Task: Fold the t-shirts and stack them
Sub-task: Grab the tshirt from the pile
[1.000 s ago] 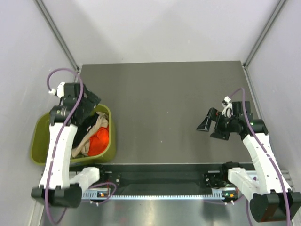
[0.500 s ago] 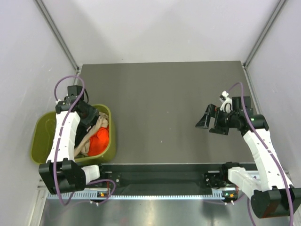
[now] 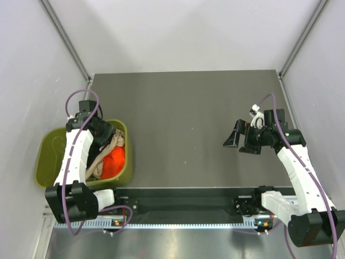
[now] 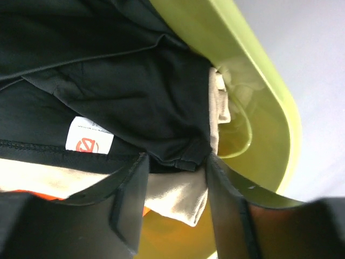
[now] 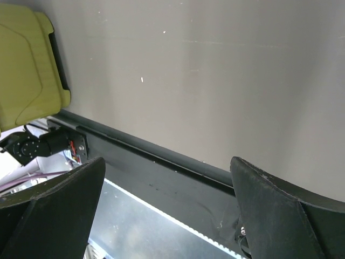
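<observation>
Sitting low inside the olive-green tub (image 4: 259, 81) at the left edge of the table (image 3: 183, 108), the left gripper (image 4: 176, 159) has its fingers parted to a middling gap, and nothing is pinched between them yet. All three t-shirts lie bunched together in that tub. A rumpled fold of the black shirt (image 4: 124, 91) sits right at the mouth of the fingers, its white label (image 4: 89, 141) just to one side. The beige shirt (image 4: 178, 197) lies underneath and shows through the gap, and the orange-red shirt (image 3: 113, 161) is toward the tub's near side. Crumpled as they are, none shows a clear long axis. The coming move looks like a pick of the black fold, which lies straight ahead of the fingertips, so closing there could catch beige cloth along with it. The right gripper (image 5: 167, 162) is spread wide and empty above the right side of the table, well apart from the tub, so the left arm is plainly the nearer one.
</observation>
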Controlling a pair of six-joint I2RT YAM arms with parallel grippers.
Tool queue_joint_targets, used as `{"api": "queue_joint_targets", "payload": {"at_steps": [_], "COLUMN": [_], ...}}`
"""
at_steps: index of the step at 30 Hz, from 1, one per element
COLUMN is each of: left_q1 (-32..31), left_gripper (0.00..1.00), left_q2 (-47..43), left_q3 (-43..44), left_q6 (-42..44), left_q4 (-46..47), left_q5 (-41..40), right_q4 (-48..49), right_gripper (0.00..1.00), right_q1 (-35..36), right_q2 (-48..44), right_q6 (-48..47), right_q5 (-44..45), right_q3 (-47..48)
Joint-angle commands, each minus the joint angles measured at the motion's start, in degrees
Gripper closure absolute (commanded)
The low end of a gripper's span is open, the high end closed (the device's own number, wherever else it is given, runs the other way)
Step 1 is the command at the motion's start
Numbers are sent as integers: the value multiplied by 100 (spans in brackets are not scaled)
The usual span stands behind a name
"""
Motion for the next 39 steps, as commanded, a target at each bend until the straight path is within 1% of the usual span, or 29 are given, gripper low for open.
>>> {"api": "queue_joint_targets", "payload": {"at_steps": [1,4,5,8,9,10,11,15,16,17,19,23,26,27,28,29,30,31,32,36,39], "left_q1": [34,25,25,25,25,25,25,25,25,25,25,25,34,34,34,25,25,25,25,51,78], "left_gripper": [51,67,77,84,93,98,100,100,98,98,100,100,100,97,91,74,65,58,50,45,44], "left_q2": [28,90,99,55,46,20,3,-173,-208,-235,-279,-402,-525,-595,-630,-657,-700,-701,-709,-552,-455], "left_q3": [-30,58,128,286,313,348,418,621,690,726,822,920,674,587,386,305,252,200,190,190,182], "left_q6": [58,94,102,164,199,225,243,304,322,340,392,515,542,533,524,472,472,480,489,551,481], "left_q4": [302,284,249,100,65,3,-32,-155,-190,-182,-199,-252,-252,-200,-165,-156,-86,-59,-33,134,205], "left_q5": [17,-106,-158,-466,-536,-659,-703,-976,-1028,-1064,-1073,-959,-660,-573,-581,-624,-659,-773,-844,-915,-880], "right_q4": [196,179,170,126,108,108,108,99,91,108,108,134,143,135,126,117,108,91,73,55,11], "right_gripper": [0,0,0,0,0,0,1,0,0,0,0,0,0,0,0,0,0,0,0,0,0], "right_q1": [98,116,116,133,134,134,151,204,221,239,292,362,371,362,371,371,380,380,371,397,415], "right_q2": [37,37,46,37,28,19,19,54,54,72,90,90,46,37,37,20,11,-7,-24,-68,-103], "right_q6": [-102,-102,-102,-111,-111,-111,-111,-111,-111,-111,-120,-111,-94,-93,-102,-111,-111,-120,-129,-137,-164], "right_q5": [-80,-81,-81,-81,-89,-89,-81,-116,-124,-133,-142,-125,-124,-133,-142,-142,-142,-142,-142,-168,-169], "right_q3": [324,350,359,385,385,377,377,403,403,412,429,429,377,351,342,333,324,315,298,201,201]}}
